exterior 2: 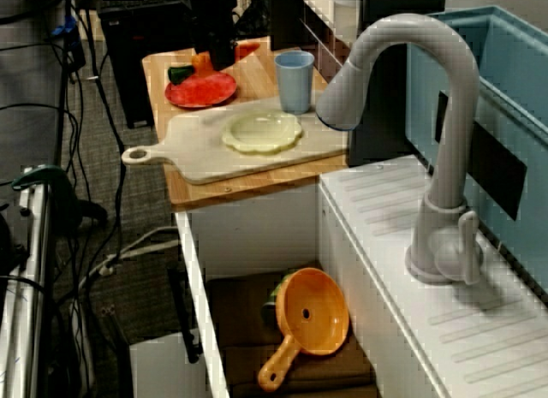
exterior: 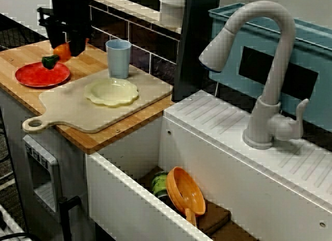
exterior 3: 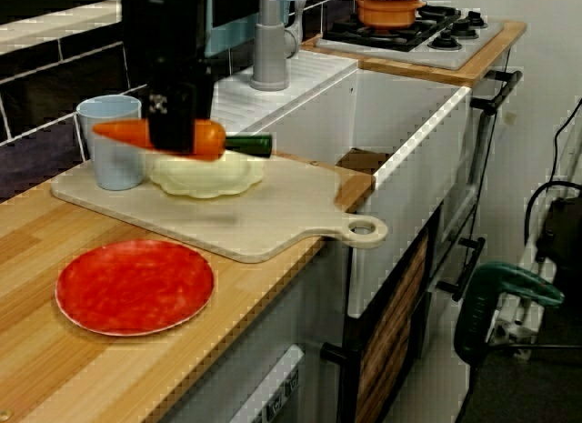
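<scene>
The black gripper [exterior 3: 175, 132], closed round an orange plastic carrot with a green top [exterior 3: 211, 139], holds it level above the round red plate [exterior 3: 136, 287] at the wooden counter's [exterior 3: 55, 387] left end, seemingly mid-carry, where any set-down calls for a straight descent.

No legible text or labels anywhere.

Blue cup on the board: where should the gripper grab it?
I'd pinch the light blue plastic cup by its rim, coming straight down from above: it stands upright, mouth open, and the scalloped yellow plate sits close beside it.
</scene>
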You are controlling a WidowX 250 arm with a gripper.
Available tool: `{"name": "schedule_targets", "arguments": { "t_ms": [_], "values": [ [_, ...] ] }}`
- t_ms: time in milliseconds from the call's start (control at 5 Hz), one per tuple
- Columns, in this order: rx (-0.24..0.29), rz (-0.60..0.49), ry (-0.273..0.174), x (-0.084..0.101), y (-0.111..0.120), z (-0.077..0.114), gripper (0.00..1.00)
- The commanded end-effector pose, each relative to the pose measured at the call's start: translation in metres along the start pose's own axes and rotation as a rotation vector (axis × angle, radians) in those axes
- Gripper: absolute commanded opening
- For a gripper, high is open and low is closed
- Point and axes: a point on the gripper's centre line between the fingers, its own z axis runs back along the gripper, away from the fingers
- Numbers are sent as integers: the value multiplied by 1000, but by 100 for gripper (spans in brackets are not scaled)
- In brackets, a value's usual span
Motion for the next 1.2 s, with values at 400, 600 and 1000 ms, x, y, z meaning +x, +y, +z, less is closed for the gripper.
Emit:
{"name": "schedule_targets", "arguments": {
  "t_ms": [400, 600, 1000],
  "values": [
    [-28, -84, -22, -19, -37, 33, 0],
    [-23, -96, -33, -26, -46, 31, 0],
    [-6, -124, -39, -34, -69, 25, 0]
  ]
}}
